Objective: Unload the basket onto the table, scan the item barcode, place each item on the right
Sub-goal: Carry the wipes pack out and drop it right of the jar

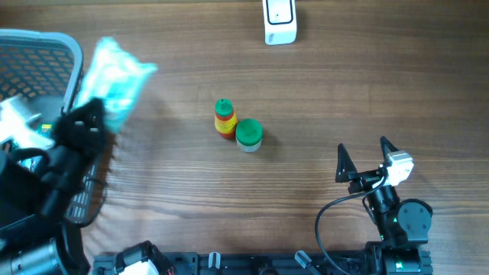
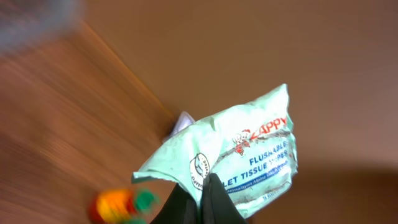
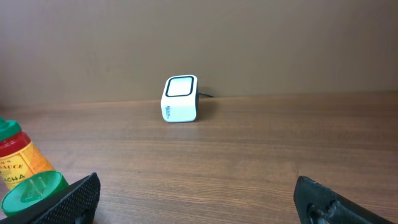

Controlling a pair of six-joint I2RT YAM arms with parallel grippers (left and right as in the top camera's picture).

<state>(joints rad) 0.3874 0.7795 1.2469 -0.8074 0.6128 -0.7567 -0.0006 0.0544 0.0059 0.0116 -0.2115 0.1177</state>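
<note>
Overhead, a mesh basket (image 1: 53,40) sits at the far left of the worktop (image 1: 344,76). Just beside its right edge the left tool (image 1: 93,113) is clenched on a pale green tissue pack (image 1: 118,70), which shows blurred. The left wrist view has the fingers (image 2: 214,199) pinched tight on the pack's lower edge, with its blue print facing the camera. Near the middle a sauce bottle (image 1: 224,118) with a green cap stands touching a green-lidded jar (image 1: 249,134). The white scanner (image 1: 280,21) stands at the far edge, well apart from the pack. At the right, the right tool (image 1: 364,150) hangs with its jaws spread wide and nothing in them. From the right wrist, the scanner's window faces the tool.
</note>
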